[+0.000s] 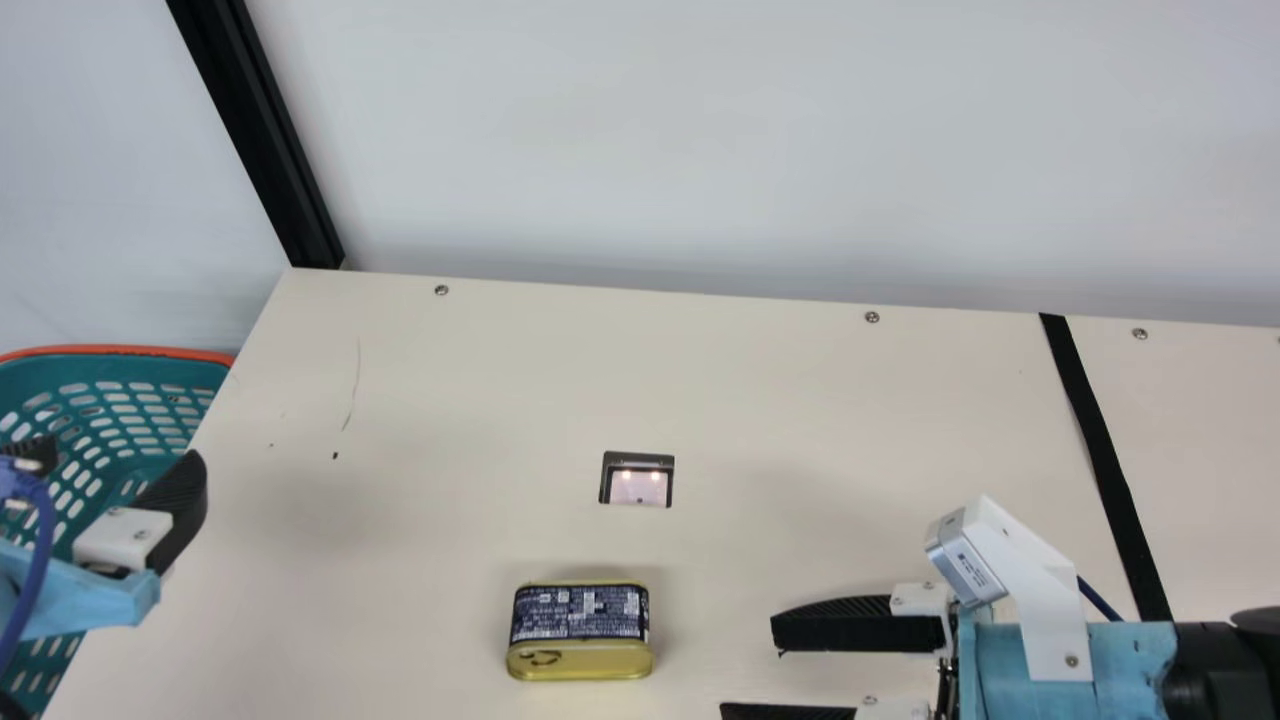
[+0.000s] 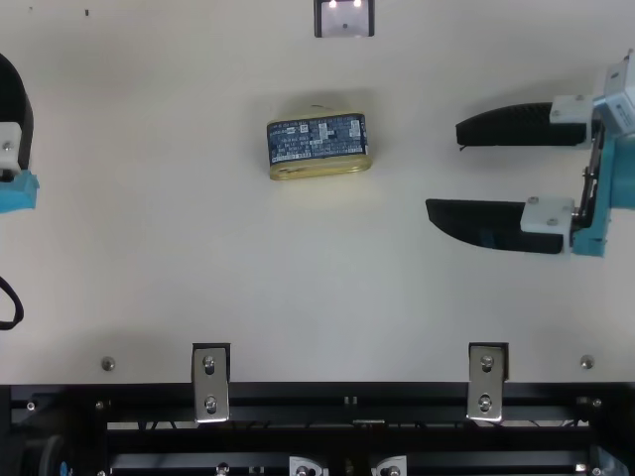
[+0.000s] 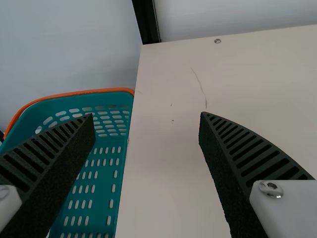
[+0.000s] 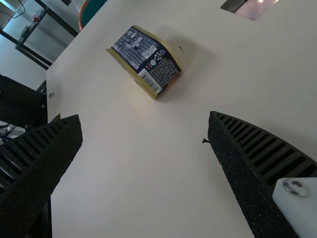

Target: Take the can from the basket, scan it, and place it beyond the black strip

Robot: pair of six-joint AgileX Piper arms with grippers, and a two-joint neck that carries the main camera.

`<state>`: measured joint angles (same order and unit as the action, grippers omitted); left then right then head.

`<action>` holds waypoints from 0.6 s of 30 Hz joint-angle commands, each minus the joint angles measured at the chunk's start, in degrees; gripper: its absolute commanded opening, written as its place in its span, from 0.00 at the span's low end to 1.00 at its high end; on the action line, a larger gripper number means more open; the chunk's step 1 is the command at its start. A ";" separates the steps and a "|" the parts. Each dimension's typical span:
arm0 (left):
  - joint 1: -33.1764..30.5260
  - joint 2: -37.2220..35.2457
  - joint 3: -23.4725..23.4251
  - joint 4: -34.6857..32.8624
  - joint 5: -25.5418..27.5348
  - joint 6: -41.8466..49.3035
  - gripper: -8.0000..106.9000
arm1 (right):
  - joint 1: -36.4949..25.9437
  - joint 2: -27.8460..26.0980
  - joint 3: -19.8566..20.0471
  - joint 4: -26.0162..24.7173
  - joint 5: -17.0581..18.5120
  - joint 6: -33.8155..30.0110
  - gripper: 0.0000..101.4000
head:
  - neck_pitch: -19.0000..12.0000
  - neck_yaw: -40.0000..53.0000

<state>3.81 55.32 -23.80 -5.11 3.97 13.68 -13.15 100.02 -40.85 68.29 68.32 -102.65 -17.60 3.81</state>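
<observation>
In the main view the can (image 1: 580, 630) lies on its side on the cream table, nearer than the scanner window (image 1: 638, 482); the top view shows the can (image 2: 317, 146) too. My right gripper (image 1: 782, 672) is open to the can's right, apart from it, also in the top view (image 2: 444, 171). The right wrist view has the can (image 4: 146, 59) beyond my right gripper (image 4: 145, 119). My left gripper (image 1: 122, 472) stands open at the basket (image 1: 130, 385); in the left wrist view the left gripper (image 3: 147, 115) has the basket (image 3: 119, 148) beside it. The black strip (image 1: 1105, 465) runs at the right.
A black post (image 1: 262, 140) rises at the table's far left corner, with a pale wall (image 1: 700, 140) behind. Metal brackets (image 2: 210, 382) are fixed along the table's near edge. Bare table (image 1: 800, 420) extends between the scanner window and the strip.
</observation>
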 commanded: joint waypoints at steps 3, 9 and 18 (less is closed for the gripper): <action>0.00 0.00 0.00 0.00 0.00 0.00 0.85 | 0.00 0.00 0.00 0.00 0.00 -0.05 1.00 | -0.19 0.75; 0.00 0.00 0.00 0.00 0.00 0.00 0.85 | 0.00 0.00 0.00 0.00 0.00 -0.05 1.00 | -0.19 0.75; 0.00 0.00 0.00 0.00 0.00 0.00 0.85 | 0.22 -1.62 -2.19 -1.85 0.07 2.70 1.00 | -0.19 0.75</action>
<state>3.81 55.32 -23.80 -5.11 3.97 13.68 -12.86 98.67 -42.65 67.12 68.71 -100.26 -17.60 3.81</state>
